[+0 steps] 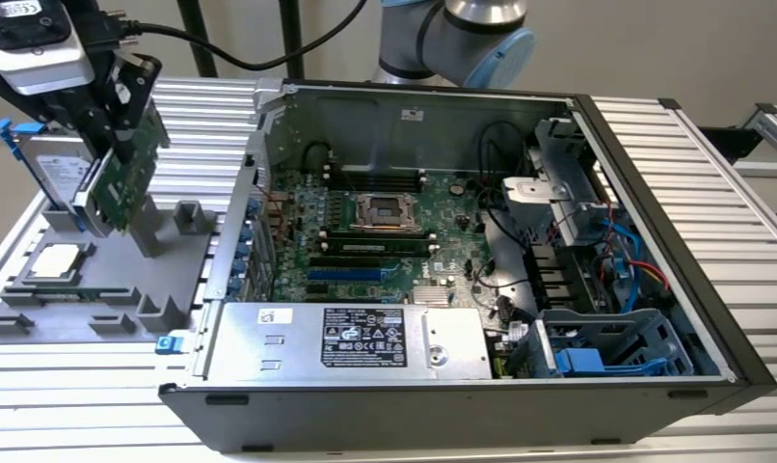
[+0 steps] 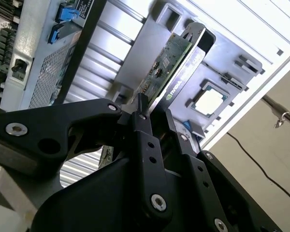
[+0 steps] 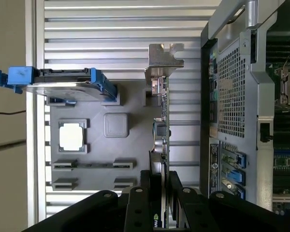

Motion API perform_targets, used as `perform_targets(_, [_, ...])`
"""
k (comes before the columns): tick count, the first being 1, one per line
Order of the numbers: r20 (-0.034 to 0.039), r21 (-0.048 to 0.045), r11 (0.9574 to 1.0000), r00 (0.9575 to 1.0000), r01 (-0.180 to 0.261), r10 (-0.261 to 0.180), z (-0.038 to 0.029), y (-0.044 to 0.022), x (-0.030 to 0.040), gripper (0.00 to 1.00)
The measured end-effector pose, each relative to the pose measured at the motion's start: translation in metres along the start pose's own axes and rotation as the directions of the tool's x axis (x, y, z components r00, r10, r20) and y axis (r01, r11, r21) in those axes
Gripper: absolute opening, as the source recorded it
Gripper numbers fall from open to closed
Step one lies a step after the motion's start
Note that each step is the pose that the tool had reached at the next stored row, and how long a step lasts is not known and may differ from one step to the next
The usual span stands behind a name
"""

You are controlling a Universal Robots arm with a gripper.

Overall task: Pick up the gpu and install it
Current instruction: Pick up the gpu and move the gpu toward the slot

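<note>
The end effector (image 3: pixel 160 177), closed on the gpu (image 1: pixel 116 189), holds it over the grey tray (image 1: pixel 173 275) beside the open computer case (image 1: pixel 402 410).

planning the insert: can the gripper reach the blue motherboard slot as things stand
Probably yes: the case lies open-sided, the blue slot looks bare with no cable across it, and the gripper, shut on the gpu, hangs beside the case.

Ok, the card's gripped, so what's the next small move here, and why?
Probably a short lift straight up. The gripper is shut on the gpu, whose lower edge hangs close over the gray holder, and the case wall stands between it and the motherboard.
</note>
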State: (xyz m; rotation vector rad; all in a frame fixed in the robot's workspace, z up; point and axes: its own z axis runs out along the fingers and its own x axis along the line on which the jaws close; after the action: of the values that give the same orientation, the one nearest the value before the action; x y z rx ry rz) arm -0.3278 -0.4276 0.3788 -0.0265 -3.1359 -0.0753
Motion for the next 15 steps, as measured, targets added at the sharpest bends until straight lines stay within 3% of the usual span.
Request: perform_targets(15, [0.0000, 0.0000, 1.0000, 1.0000, 0.000, 0.000, -0.0164, 0.0008, 0.0001, 0.00])
